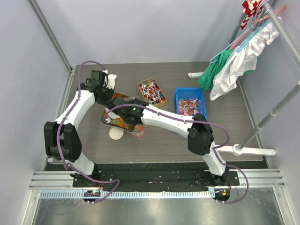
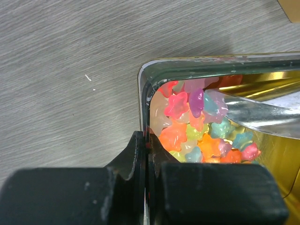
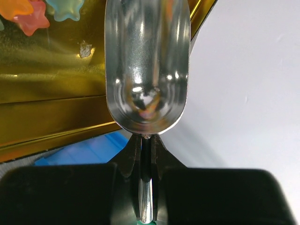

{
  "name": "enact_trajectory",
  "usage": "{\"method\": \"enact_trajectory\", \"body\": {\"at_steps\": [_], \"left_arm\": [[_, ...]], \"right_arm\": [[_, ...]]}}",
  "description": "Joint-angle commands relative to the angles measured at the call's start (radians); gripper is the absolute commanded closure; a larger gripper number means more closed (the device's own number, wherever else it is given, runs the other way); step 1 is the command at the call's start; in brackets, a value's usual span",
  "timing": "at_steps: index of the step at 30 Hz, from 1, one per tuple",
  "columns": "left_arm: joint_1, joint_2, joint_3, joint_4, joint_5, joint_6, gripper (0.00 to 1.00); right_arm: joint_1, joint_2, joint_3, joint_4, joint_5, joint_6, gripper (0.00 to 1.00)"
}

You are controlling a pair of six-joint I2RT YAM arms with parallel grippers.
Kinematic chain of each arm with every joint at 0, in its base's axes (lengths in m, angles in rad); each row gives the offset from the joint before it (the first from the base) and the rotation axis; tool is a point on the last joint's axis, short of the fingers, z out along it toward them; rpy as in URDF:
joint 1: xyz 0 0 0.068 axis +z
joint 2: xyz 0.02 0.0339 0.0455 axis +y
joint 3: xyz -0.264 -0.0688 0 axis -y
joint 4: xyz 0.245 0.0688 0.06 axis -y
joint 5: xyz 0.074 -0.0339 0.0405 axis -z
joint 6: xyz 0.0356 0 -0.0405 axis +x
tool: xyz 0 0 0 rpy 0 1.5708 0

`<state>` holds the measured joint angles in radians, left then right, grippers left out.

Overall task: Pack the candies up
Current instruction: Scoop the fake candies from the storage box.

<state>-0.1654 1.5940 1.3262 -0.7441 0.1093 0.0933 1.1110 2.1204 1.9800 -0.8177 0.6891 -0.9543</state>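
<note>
Star-shaped candies in orange, pink, yellow and blue lie heaped in one corner of a gold tin. My left gripper is shut on that tin's side wall and holds it tilted above the table. My right gripper is shut on the handle of a metal scoop. The scoop's bowl is empty and reaches into the tin, its tip beside the candy heap. A few candies show beyond the scoop. Both grippers meet over the tin in the top view.
A second gold tin of wrapped candies and a blue bin with more sit to the right. A white rounded object and a small jar lie under the arms. A clothes rack stands at the right.
</note>
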Motion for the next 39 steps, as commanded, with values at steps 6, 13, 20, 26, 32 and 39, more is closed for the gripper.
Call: {"method": "enact_trajectory", "body": {"at_steps": [6, 13, 20, 26, 32, 39], "left_arm": [[-0.005, -0.088, -0.001, 0.061, 0.087, -0.029, 1.0], [-0.006, -0.101, -0.007, 0.069, 0.089, -0.029, 1.0], [-0.006, -0.106, -0.01, 0.074, 0.084, -0.03, 1.0], [-0.005, -0.108, -0.015, 0.074, 0.076, -0.03, 1.0], [-0.005, -0.108, -0.015, 0.078, 0.067, -0.029, 1.0], [-0.005, -0.115, -0.018, 0.089, 0.075, -0.018, 1.0]], "right_arm": [[0.033, 0.032, 0.0, 0.034, -0.036, -0.061, 0.99], [0.076, -0.013, -0.159, 0.132, -0.092, -0.092, 0.99], [0.11, -0.027, -0.213, 0.156, -0.142, -0.077, 0.99], [0.136, -0.039, -0.198, 0.151, -0.177, -0.041, 0.99], [0.157, -0.059, -0.214, 0.123, -0.213, -0.034, 0.99], [0.17, -0.069, -0.271, 0.092, -0.308, 0.002, 0.99]]}}
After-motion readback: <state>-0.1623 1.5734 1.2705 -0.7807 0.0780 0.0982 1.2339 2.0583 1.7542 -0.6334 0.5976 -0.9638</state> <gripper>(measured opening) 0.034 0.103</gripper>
